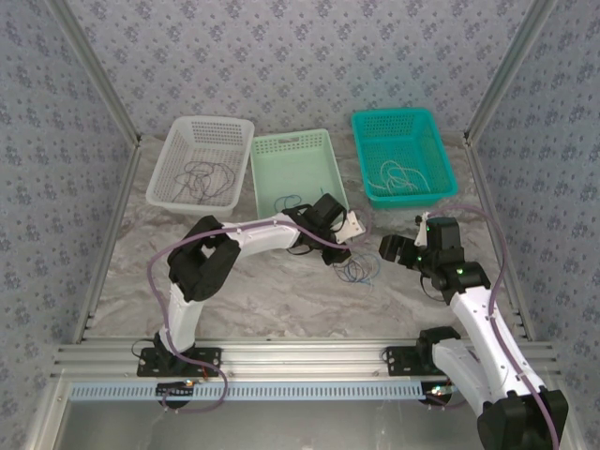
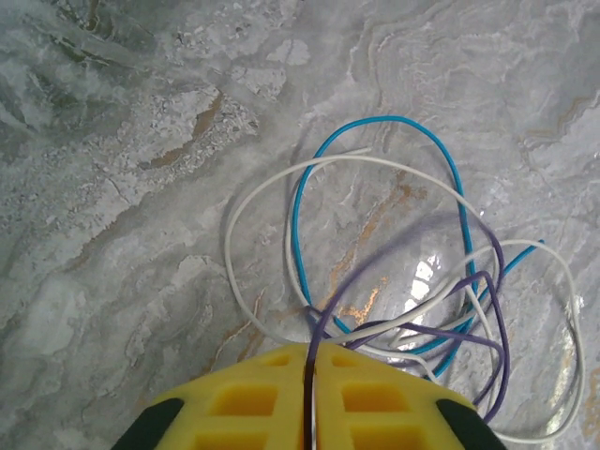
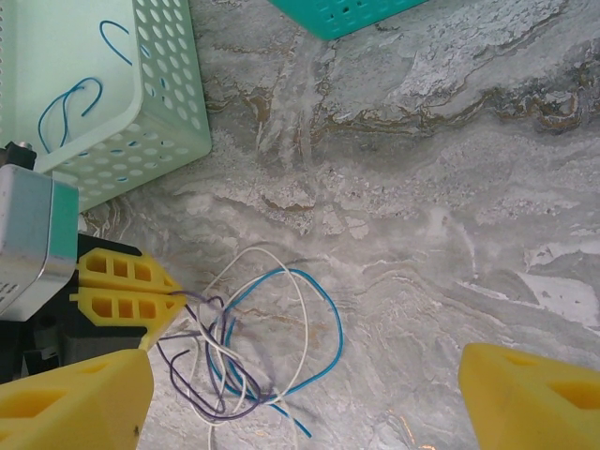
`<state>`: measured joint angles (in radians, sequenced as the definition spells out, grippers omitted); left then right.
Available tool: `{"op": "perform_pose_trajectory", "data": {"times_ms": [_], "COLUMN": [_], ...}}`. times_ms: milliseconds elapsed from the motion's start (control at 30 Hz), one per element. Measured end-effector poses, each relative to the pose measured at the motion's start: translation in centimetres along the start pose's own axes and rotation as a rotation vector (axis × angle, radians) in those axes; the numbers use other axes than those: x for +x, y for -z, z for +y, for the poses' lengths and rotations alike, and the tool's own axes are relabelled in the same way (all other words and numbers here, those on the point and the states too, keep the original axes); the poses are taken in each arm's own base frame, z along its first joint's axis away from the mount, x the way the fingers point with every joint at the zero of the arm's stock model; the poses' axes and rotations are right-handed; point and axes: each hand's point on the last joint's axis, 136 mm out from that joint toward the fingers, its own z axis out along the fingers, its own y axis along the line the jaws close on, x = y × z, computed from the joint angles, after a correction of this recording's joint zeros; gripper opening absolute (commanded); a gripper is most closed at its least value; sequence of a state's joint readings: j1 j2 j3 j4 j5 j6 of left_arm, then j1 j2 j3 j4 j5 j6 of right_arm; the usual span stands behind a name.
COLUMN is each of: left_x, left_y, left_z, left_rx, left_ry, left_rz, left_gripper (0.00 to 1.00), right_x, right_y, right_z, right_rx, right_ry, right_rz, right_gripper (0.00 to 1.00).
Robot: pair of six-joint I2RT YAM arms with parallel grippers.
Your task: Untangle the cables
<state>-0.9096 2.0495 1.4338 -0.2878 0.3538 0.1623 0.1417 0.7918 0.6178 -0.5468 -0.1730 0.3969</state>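
From above, a grey-veined marble-look counter [image 1: 234, 291] sits inside an aluminium frame, with small floral-print walls behind and at both sides. A pale green basket [image 1: 293, 169] stands at the back. A white basket [image 1: 202, 159] is just beside it on the left, and a teal basket [image 1: 403, 155] stands apart on the right. The cables [image 1: 357, 270] lie tangled on the counter, just in front of the pale green basket's near right corner. The left end effector [image 1: 345, 240] hangs at that corner, over the tangle's edge. The right end effector [image 1: 398, 251] is near, further right of the basket.

In the left wrist view, the yellow fingers [image 2: 244, 398] are pressed together with the purple cable [image 2: 492, 309] nipped between them. Beyond them a blue cable [image 2: 375, 122] and a white cable [image 2: 262, 187] loop across each other on the glossy marble.

In the right wrist view, that arm's own yellow fingers [image 3: 80, 403] stand wide apart, gripping nothing. The tangle lies on the counter below the pale green basket. The left arm's fingers, together on the purple strand, are just under the basket's corner.
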Motion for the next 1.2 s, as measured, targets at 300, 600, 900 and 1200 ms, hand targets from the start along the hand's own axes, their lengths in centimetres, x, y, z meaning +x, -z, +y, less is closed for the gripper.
{"op": "perform_pose_trajectory", "data": {"times_ms": [300, 600, 900, 1200], "left_x": [-0.2, -6.2, -6.3, -7.1], "left_y": [1.9, 9.8, 12.7, 14.2], "left_z": [-0.7, -2.7, -3.8, -5.8], "left_rx": [-0.003, -0.024, -0.012, 0.027], "left_ry": [0.027, 0.033, 0.115, 0.126], "left_rz": [-0.027, -0.253, -0.316, -0.361], "left_gripper": [0.0, 0.0, 0.0, 0.0], "right_x": [0.0, 1.2, 1.9, 0.4], "right_y": [0.0, 1.1, 1.1, 1.1], "right_z": [0.4, 3.2, 5.7, 7.5], "right_rx": [-0.018, -0.125, -0.195, -0.216], "right_ry": [0.002, 0.107, 0.196, 0.215], "right_rz": [-0.004, -0.086, -0.116, -0.217], "right_gripper": [0.83, 0.88, 0.92, 0.92]}}
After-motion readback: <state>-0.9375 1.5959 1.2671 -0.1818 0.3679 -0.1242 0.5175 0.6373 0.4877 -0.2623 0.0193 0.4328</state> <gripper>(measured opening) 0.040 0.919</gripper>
